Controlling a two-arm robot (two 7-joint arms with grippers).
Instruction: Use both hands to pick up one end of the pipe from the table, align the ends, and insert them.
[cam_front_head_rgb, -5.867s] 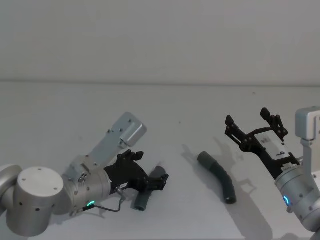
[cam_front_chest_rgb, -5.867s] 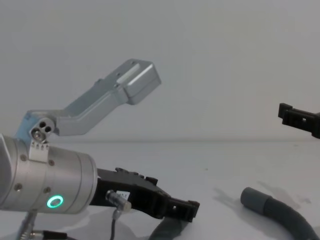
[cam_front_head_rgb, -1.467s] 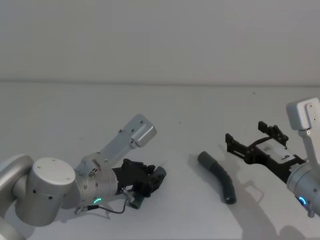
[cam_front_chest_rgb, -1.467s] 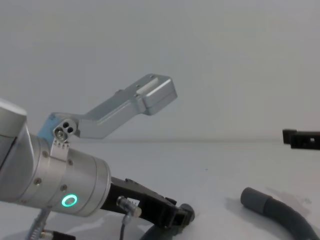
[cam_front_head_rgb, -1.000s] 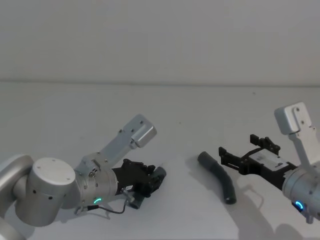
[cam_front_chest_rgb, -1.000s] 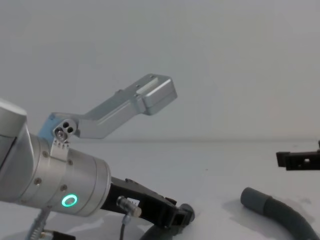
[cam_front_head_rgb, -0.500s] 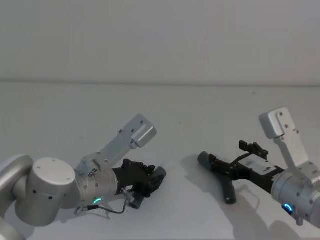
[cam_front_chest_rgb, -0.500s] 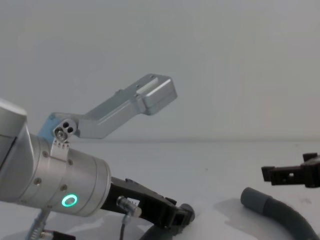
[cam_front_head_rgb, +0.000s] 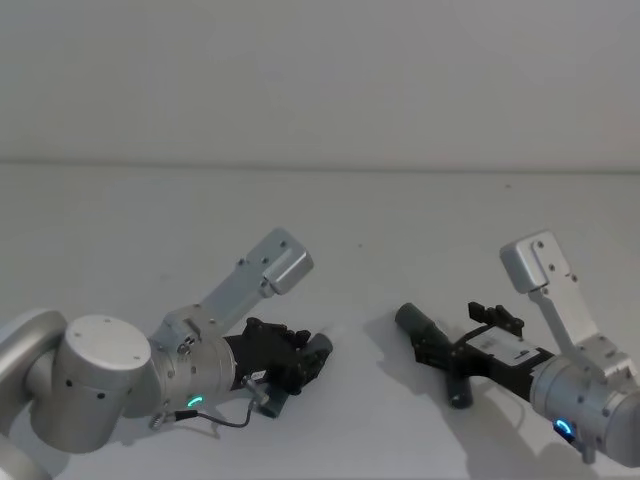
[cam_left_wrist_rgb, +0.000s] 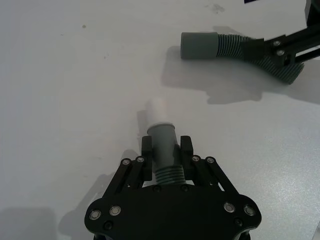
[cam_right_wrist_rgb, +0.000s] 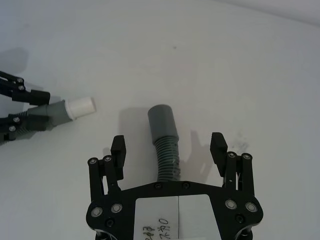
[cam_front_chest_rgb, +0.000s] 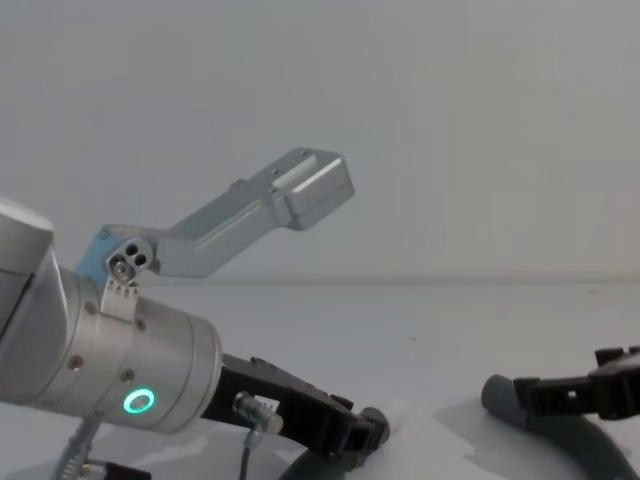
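The pipe lies in two dark grey ribbed sections on the white table (cam_front_head_rgb: 130, 230). My left gripper (cam_left_wrist_rgb: 166, 150) is shut on the left section just behind its grey cuff (cam_left_wrist_rgb: 162, 137), whose whitish spigot (cam_left_wrist_rgb: 156, 109) sticks out forward. In the head view this gripper (cam_front_head_rgb: 310, 360) sits low at left centre. The right section (cam_right_wrist_rgb: 169, 155) lies flat, its smooth cuff (cam_right_wrist_rgb: 163, 120) pointing towards the left one. My right gripper (cam_right_wrist_rgb: 168, 146) is open and low, one finger on each side of the ribbed part without touching. It also shows in the head view (cam_front_head_rgb: 452, 338).
A thin black cable (cam_front_head_rgb: 225, 418) loops from the left wrist onto the table. The table's far edge meets the white wall (cam_front_head_rgb: 320, 80) behind. Open table surface lies between the two sections.
My right gripper has come down and leftward, from above and beside the right section to straddling it, still open. The left gripper holds the left section as before.
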